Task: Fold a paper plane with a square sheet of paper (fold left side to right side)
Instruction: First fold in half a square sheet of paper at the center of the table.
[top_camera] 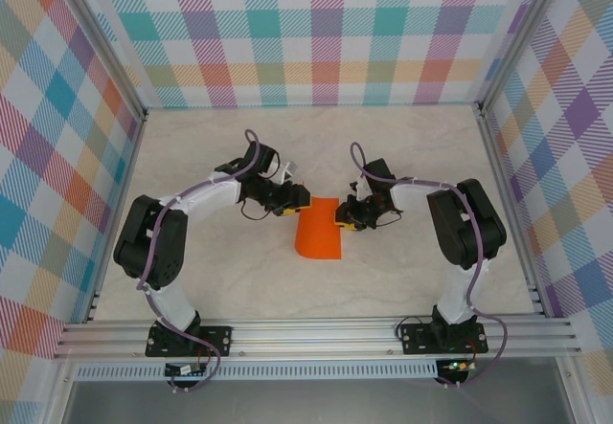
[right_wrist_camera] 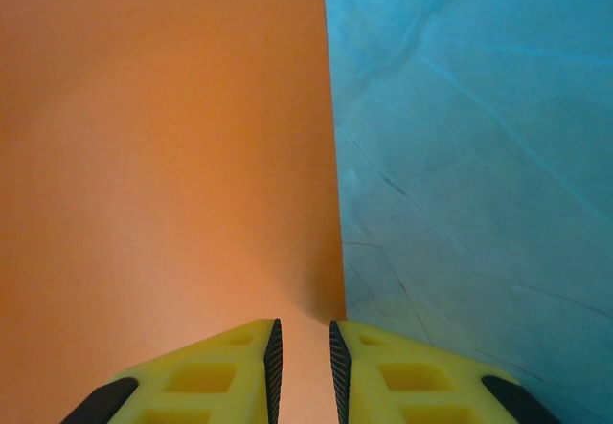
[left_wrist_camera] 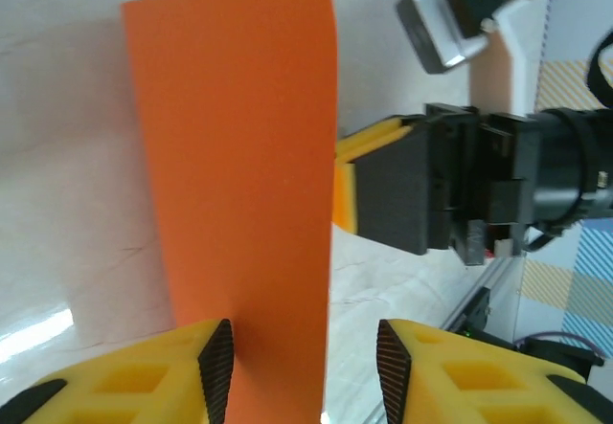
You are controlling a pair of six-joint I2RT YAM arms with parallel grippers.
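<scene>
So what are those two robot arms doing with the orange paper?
They are working on folding a paper plane. The thin bright orange sheet of paper lies on the pale marbled table. It looks like a plain rectangle, not yet a plane. The right claw is at one edge of it, slightly open. The left claw stands open at the other side, its fingers apart over the paper.

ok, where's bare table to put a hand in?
Free: the far strip of table along the back wall; the near strip between the orange sheet and the front rail. Crowded: the centre, where the left gripper and right gripper meet at the sheet's far end.
</scene>
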